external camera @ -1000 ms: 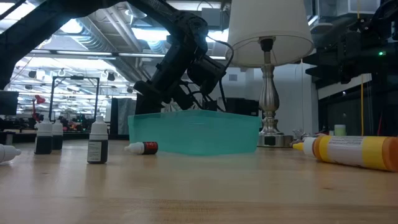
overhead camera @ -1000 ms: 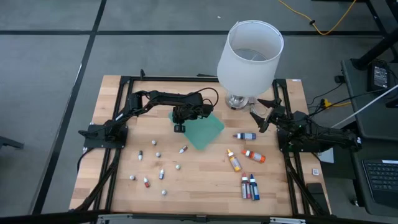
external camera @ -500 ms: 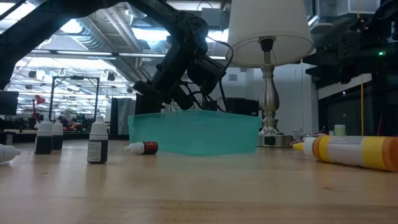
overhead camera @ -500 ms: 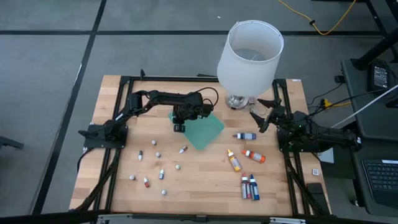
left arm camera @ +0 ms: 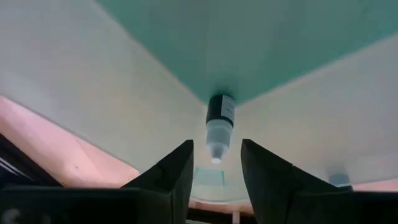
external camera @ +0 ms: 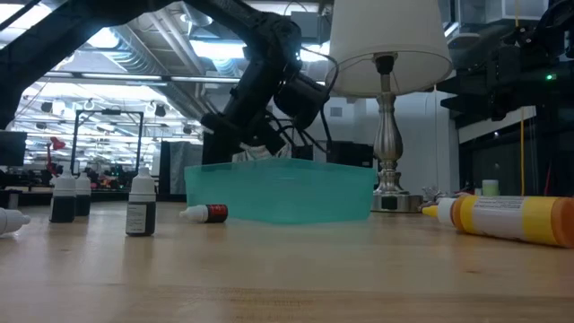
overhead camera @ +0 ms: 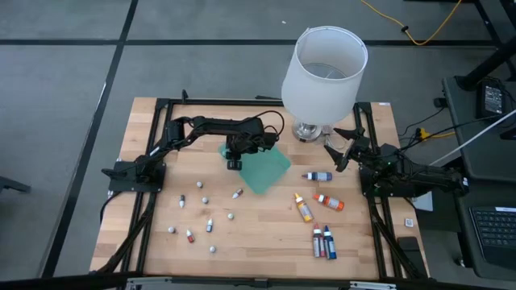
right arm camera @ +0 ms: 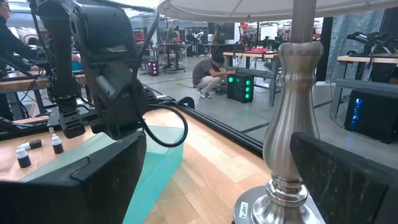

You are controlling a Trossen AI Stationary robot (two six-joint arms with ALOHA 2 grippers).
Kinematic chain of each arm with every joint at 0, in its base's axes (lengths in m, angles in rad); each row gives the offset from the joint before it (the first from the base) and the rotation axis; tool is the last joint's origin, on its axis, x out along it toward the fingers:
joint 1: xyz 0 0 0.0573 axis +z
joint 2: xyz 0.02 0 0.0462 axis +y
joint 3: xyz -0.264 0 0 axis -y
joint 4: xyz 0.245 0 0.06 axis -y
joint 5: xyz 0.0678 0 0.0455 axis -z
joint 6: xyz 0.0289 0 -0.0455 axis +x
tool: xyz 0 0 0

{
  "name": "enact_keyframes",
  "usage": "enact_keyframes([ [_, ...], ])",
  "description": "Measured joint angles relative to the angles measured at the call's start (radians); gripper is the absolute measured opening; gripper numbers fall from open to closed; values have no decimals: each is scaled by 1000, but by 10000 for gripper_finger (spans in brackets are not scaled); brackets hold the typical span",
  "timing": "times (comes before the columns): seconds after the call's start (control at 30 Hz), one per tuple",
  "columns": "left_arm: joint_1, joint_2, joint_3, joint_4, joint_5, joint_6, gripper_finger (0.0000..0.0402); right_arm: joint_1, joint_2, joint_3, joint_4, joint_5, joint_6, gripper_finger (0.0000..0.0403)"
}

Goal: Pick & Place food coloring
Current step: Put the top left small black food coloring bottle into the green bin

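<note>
We see a little dropper bottle (left arm camera: 219, 126) in the green bin (left arm camera: 249, 43), right past the tips of our left gripper (left arm camera: 214, 163). Its fingers (left arm camera: 171, 171) are open, with the bottle in line with the gap.

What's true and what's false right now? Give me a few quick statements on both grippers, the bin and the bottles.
1. The left gripper is open, with a small dark bottle just ahead of its fingers at the green bin's corner. True.
2. The right gripper is shut on a bottle. False: it is open and empty, beside the lamp base.
3. The yellow-orange bottle lies in the bin. False: it lies on the bare table, to the right of the bin.
4. Several tiny white-capped bottles are scattered on the left half of the table. True.
</note>
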Motion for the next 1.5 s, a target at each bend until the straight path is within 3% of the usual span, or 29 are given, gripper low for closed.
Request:
enact_keyframes([
  [0.4, 0, -110, 38, 30, -17, -116, 240, 0, 0, 0, 0, 0, 0, 397],
  [0.57, -4, -206, 38, 27, -48, -274, 270, 0, 0, 0, 0, 0, 0, 397],
  [0.77, -31, -307, 38, -9, -54, -537, 276, 0, 0, 0, 0, 0, 0, 397],
  [1.07, -110, -416, 38, -5, 23, -860, 273, 0, 0, 0, 0, 0, 0, 397],
  [1.37, -245, -446, 38, -5, 22, -1020, 272, 0, 0, 0, 0, 0, 0, 397],
  [1.5, -334, -446, 38, -5, -80, -1080, 272, 0, 0, 0, 0, 0, 0, 397],
])
